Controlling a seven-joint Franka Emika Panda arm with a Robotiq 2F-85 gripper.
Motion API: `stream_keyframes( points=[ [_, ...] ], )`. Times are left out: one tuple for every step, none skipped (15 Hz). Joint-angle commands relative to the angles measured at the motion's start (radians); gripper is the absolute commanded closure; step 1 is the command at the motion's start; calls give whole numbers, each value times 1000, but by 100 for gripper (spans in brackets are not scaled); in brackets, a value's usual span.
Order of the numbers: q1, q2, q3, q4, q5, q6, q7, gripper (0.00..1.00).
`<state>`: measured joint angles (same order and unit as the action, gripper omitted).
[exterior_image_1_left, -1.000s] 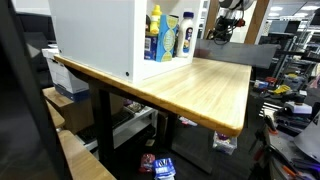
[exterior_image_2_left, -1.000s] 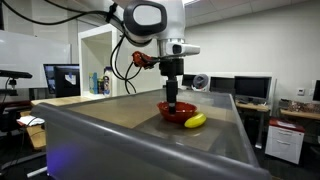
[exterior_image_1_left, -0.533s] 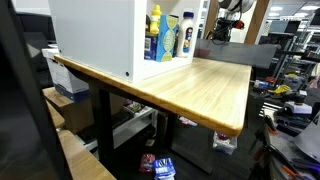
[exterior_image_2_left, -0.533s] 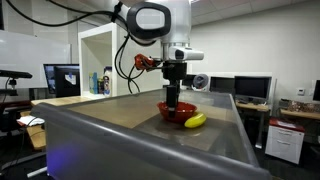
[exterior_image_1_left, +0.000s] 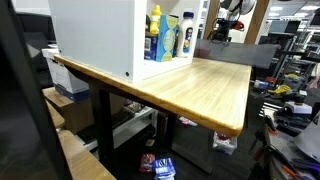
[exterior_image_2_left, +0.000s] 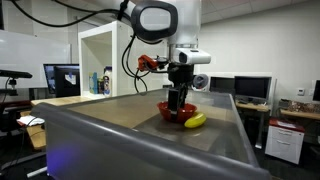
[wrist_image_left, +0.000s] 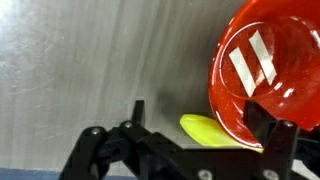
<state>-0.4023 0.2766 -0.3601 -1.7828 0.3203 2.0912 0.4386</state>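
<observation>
Tabletop scene with arm and fruit bowl, read left to right. At the left of an exterior view stand a dark monitor (exterior_image_2_left: 62, 78) and a white cabinet (exterior_image_2_left: 97, 60). The cabinet occupies the near left corner of the wooden table (exterior_image_1_left: 205, 85) and shelters a yellow-capped bottle (exterior_image_1_left: 155, 35) on its open shelf. The Franka arm (exterior_image_2_left: 155, 20) reaches down over the table. Its gripper (exterior_image_2_left: 177, 102) straddles the rim of a red bowl (exterior_image_2_left: 168, 113), jaws spread as wide as they go and holding nothing. The fingertips sit about level with the rim, and contact cannot be confirmed.

The bowl rests upright near the middle of the table. In the wrist view it fills the upper right (wrist_image_left: 270, 65), with window reflections on its glossy inside. A yellow banana (exterior_image_2_left: 195, 120) lies just to the right of the bowl, and the wrist view shows one of its ends (wrist_image_left: 205, 128) tucked under the overhanging rim. More monitors (exterior_image_2_left: 255, 88) stand beyond the table's right edge.

Handling, as judged: the bowl looks like thin, stiff plastic, so it is probably light and slippery, and apt to slide or tip if nudged. The rim offers the best hold, with one finger inside the wall and one outside. The banana appears light and smooth, and its curve favours a pinch across the middle.
</observation>
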Motion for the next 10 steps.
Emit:
stream_keyframes(
  points=[
    [-7,27,-5,38,46,-22,82,0],
    [-6,31,-7,43,48,-21,102,0],
    [-4,32,-8,44,49,-16,125,0],
    [-1,35,-11,44,48,-9,148,0],
    [1,38,-12,47,44,-6,166,0],
    [2,39,-13,47,41,-1,188,0],
    [1,41,-12,50,42,-1,203,0],
    [1,42,-13,51,42,3,223,0],
    [1,43,-13,53,42,4,237,0],
    [-1,45,-11,58,43,2,243,0]
  ],
)
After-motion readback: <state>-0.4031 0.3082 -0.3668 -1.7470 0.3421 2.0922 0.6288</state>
